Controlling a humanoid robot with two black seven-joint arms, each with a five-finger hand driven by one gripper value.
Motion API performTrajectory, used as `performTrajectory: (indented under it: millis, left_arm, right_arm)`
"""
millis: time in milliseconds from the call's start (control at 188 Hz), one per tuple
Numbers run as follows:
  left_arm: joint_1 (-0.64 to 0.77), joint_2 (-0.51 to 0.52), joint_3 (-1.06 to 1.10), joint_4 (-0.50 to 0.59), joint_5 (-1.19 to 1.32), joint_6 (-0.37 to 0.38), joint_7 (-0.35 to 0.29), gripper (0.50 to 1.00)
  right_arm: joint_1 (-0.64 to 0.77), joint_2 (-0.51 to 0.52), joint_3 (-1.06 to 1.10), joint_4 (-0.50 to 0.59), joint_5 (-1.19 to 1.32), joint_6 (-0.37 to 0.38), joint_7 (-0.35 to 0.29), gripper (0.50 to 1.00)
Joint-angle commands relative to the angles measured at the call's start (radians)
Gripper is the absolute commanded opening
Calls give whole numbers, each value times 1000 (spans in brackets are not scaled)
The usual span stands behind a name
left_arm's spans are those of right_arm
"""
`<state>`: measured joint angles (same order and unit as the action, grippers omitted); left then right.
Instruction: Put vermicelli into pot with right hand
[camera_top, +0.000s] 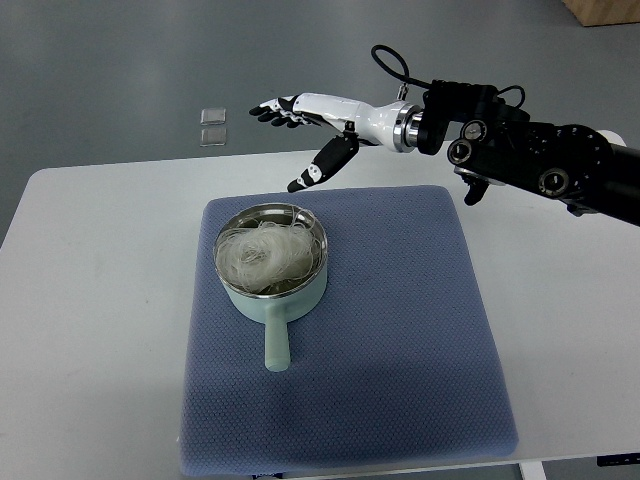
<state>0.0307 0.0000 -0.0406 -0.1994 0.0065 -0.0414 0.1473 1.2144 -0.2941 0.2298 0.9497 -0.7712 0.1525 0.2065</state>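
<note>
Right hand (305, 120) spread wide and empty above the pot (272, 260), vermicelli (262, 255) below inside it; risks snagging loose strands if lowered carelessly.
</note>
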Motion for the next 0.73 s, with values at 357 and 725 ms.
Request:
performTrajectory:
  millis: [357,725]
  left_arm:
    - [0,0,4,-34,1,0,0,1000]
    - [0,0,5,-34,1,0,0,1000]
  right_arm:
    - [-604,115,855,-60,567,2,14,926]
    - [-642,179,862,-86,596,2,37,926]
